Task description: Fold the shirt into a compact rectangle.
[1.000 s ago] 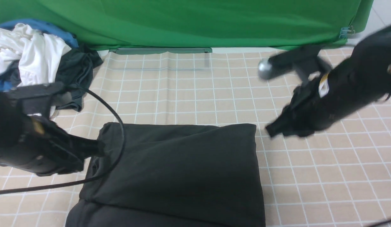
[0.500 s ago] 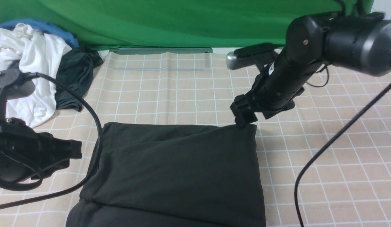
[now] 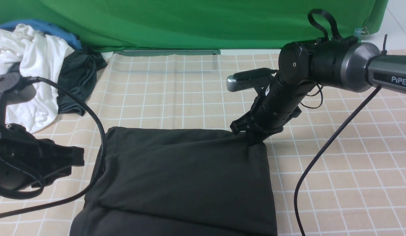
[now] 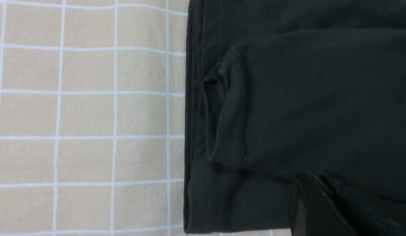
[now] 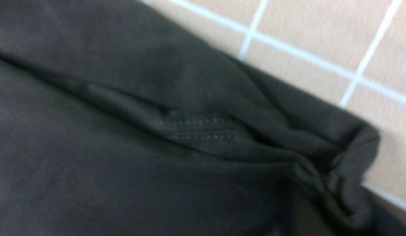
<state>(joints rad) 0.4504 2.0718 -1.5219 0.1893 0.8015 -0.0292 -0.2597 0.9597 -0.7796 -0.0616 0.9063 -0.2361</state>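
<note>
Right gripper (image 3: 255,139) pinches the far right corner of the large black cotton shirt (image 3: 183,177), bunching layers; lifting risks dragging the fold apart. Left gripper (image 3: 76,157) pressed together, beside its left edge.

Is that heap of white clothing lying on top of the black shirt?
No, the white clothing sits at the far left corner, apart from the black shirt, with bare checked cloth between them.
</note>
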